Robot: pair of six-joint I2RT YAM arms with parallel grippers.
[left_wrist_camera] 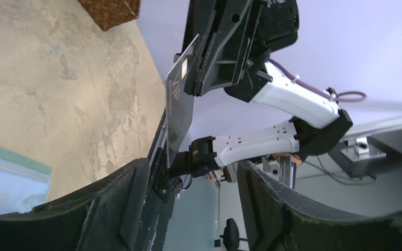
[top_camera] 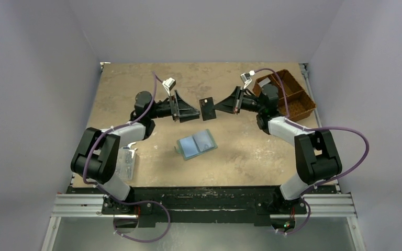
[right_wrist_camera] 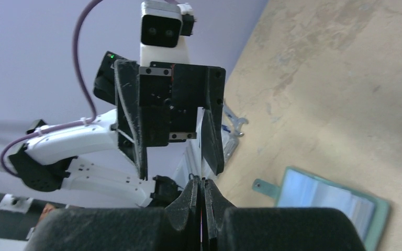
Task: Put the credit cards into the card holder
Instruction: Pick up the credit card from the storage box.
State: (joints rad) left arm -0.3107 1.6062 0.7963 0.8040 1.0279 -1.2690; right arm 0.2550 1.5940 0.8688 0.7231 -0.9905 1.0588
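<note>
mid-air handover of dark credit card (top_camera: pixel 206 109): pinched in closed right end effector (top_camera: pixel 215 108), facing wide-open, empty left end effector (top_camera: pixel 194 112). open card holder (top_camera: pixel 196 145) on bench (top_camera: pixel 136 83), nearer. next, likely: closing left on card's free edge.

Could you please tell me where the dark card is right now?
In the top view, the card hangs above mid-table, clamped in the right pincer, facing the open left pincer, just beyond the open holder.
</note>
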